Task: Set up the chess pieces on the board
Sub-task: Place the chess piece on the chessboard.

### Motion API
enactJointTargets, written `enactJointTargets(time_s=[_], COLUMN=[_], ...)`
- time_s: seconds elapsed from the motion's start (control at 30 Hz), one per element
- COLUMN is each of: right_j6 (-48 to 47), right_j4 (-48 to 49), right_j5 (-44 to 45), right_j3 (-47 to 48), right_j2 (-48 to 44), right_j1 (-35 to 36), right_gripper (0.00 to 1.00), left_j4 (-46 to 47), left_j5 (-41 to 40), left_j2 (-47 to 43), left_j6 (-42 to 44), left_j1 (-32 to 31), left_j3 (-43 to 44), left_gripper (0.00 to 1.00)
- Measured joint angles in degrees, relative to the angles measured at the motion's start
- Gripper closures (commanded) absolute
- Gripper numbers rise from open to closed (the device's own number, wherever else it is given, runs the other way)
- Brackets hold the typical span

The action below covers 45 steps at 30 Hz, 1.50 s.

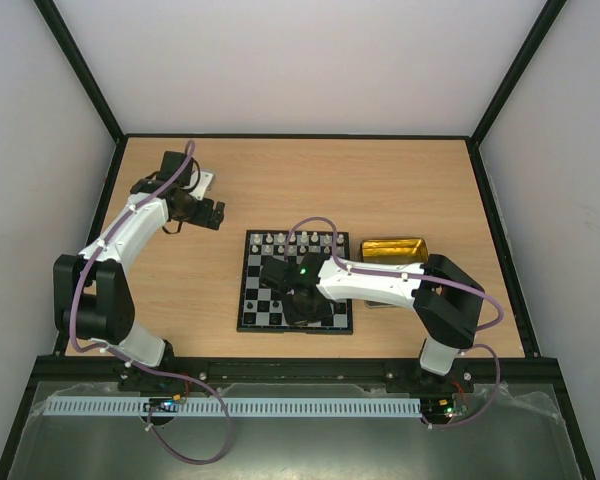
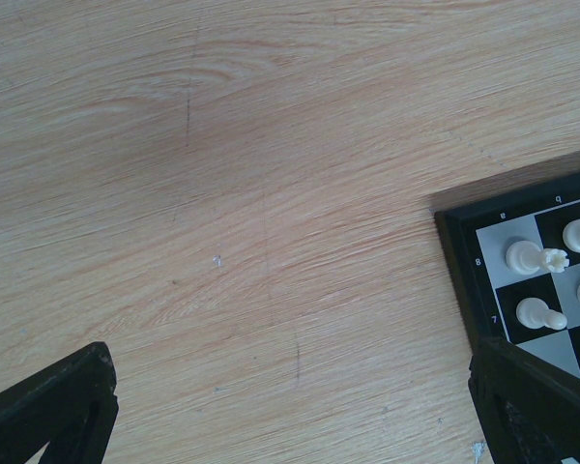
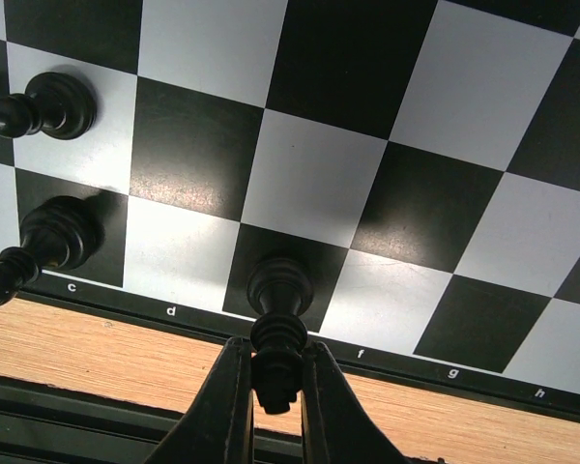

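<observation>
The board (image 1: 252, 312) lies at the table's middle, with white pieces (image 1: 285, 240) along its far rows. My right gripper (image 1: 302, 300) hangs over the board's near edge. In the right wrist view it (image 3: 274, 372) is shut on the head of a black piece (image 3: 279, 290) that stands on the dark near-row square by the letter e. Two more black pieces (image 3: 53, 235) stand to its left. My left gripper (image 1: 212, 213) hovers open over bare wood left of the board's far corner. Its fingers (image 2: 53, 411) frame empty table, with white pieces (image 2: 527, 256) at the right.
A shiny gold tray (image 1: 393, 248) sits right of the board, partly under my right arm. Black frame rails run along the table's edges. Bare wooden table (image 1: 320, 180) stretches behind the board.
</observation>
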Motion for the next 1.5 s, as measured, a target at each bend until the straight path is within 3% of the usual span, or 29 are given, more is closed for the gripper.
enactJointTargets(time_s=[0.57, 1.5], right_j6=[-0.09, -0.61], right_j4=[0.39, -0.17], right_j5=[-0.15, 1.14], right_j3=[0.00, 2.32], right_j2=[0.00, 0.02], right_j1=[0.17, 0.17], right_gripper=[0.79, 0.73], left_j4=[0.00, 0.00], left_j5=[0.00, -0.02], left_j2=[0.00, 0.31], left_j6=[0.00, 0.00], left_j1=[-0.15, -0.20], left_j3=[0.00, 0.00], left_gripper=[0.01, 0.01])
